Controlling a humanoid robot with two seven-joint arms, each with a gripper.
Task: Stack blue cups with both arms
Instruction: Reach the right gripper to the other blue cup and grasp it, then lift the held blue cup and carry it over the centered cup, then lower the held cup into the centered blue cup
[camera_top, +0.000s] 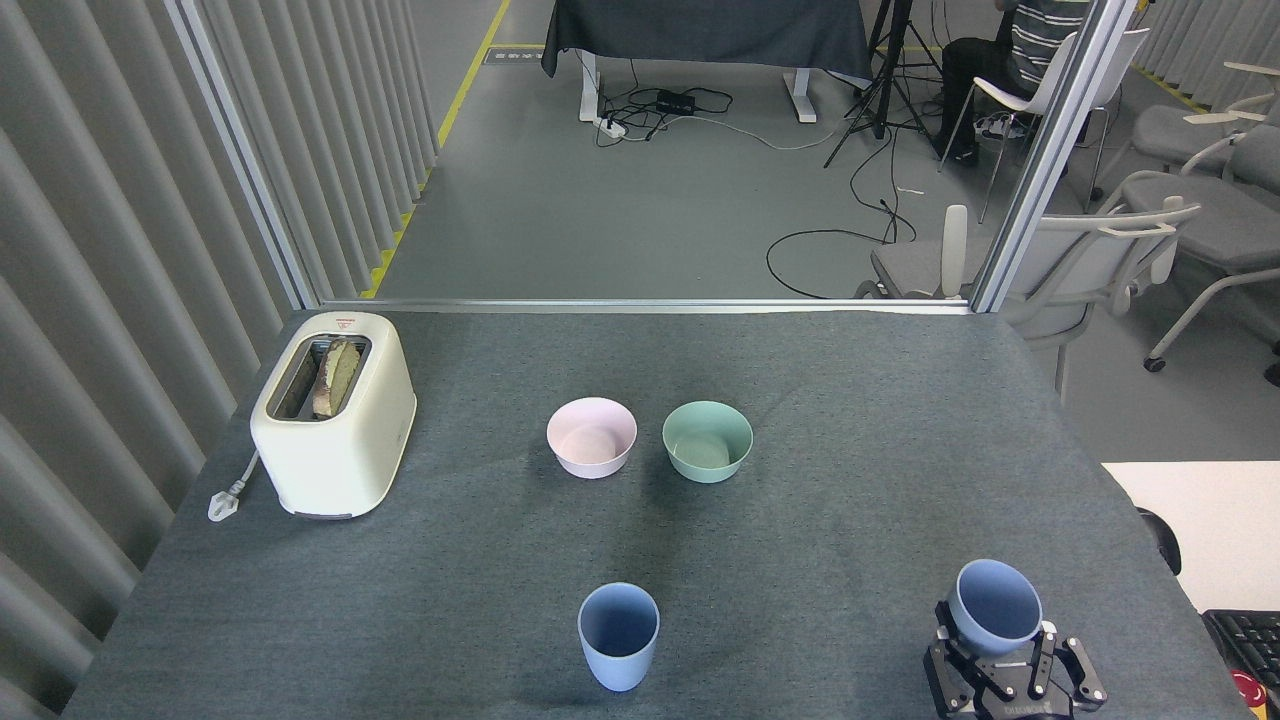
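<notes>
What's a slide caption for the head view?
Right gripper holds one blue cup; second blue cup waits mid-table.

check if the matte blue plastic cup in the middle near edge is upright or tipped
Upright: the matte blue plastic cup stands on its base, mouth open upward.

the right gripper (1010, 672) hides the lower part of the right blue cup (993, 604); the arm behind it is cut off by the bottom edge.
</notes>
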